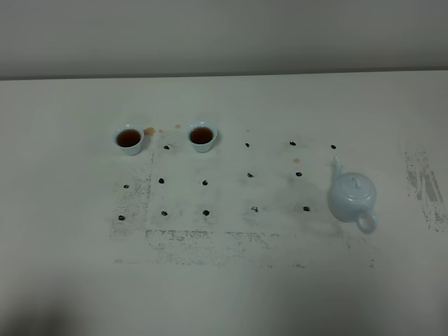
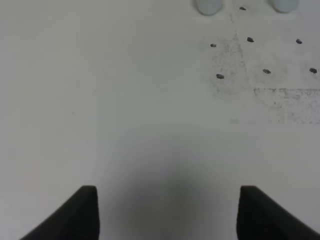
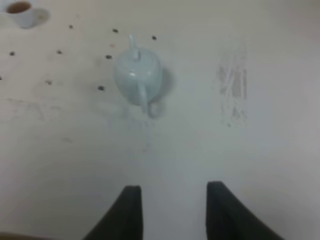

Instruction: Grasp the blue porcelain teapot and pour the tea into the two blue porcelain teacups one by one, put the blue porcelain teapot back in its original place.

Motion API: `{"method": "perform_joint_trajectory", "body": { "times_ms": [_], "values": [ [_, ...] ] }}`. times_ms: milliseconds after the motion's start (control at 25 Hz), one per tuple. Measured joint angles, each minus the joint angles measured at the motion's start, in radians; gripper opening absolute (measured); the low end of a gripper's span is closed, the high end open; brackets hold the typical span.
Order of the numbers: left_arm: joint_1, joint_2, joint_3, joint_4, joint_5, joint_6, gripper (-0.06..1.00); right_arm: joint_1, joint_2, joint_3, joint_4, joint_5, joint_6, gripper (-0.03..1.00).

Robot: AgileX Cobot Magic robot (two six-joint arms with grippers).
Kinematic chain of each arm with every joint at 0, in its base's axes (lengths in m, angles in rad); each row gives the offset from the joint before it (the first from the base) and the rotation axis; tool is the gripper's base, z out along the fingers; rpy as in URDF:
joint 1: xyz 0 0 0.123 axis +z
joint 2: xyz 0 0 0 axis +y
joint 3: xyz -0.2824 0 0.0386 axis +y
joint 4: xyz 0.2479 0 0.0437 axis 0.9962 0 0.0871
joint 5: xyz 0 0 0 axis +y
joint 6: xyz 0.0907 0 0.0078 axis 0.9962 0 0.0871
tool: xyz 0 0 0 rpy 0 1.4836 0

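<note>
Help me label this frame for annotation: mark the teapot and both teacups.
teapot (image 1: 352,197): exterior high view, on its body.
left teacup (image 1: 129,138): exterior high view, on the tea inside.
right teacup (image 1: 201,136): exterior high view, on the tea inside.

All I can see of my own rig is fingertips — the left gripper (image 2: 167,212) shows two matte black, wedge-shaped fingers (image 2: 82,212) with blunt squared tips. The right gripper (image 3: 172,212) has the same plain black fingers (image 3: 127,212) — no cables, screws or markings visible from here.
</note>
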Motion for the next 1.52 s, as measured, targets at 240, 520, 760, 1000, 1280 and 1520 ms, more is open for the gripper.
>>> {"method": "perform_joint_trajectory", "body": {
  "times_ms": [240,520,760,1000,1280,1520],
  "values": [
    [0.0,0.0,0.0,0.0,0.0,0.0,0.6,0.083,-0.001,0.0,-0.01,0.0,0.001,0.33],
    [0.0,0.0,0.0,0.0,0.0,0.0,0.6,0.144,-0.001,0.001,-0.047,-0.015,0.007,0.34],
    [0.0,0.0,0.0,0.0,0.0,0.0,0.6,0.218,-0.002,0.028,-0.047,-0.072,0.022,0.34],
    [0.0,0.0,0.0,0.0,0.0,0.0,0.6,0.229,-0.002,0.034,-0.05,-0.087,0.053,0.34],
    [0.0,0.0,0.0,0.0,0.0,0.0,0.6,0.229,-0.002,0.034,-0.056,-0.091,0.053,0.34],
    [0.0,0.0,0.0,0.0,0.0,0.002,0.6,0.23,-0.002,0.034,-0.056,-0.093,0.054,0.34]
  ]
}}
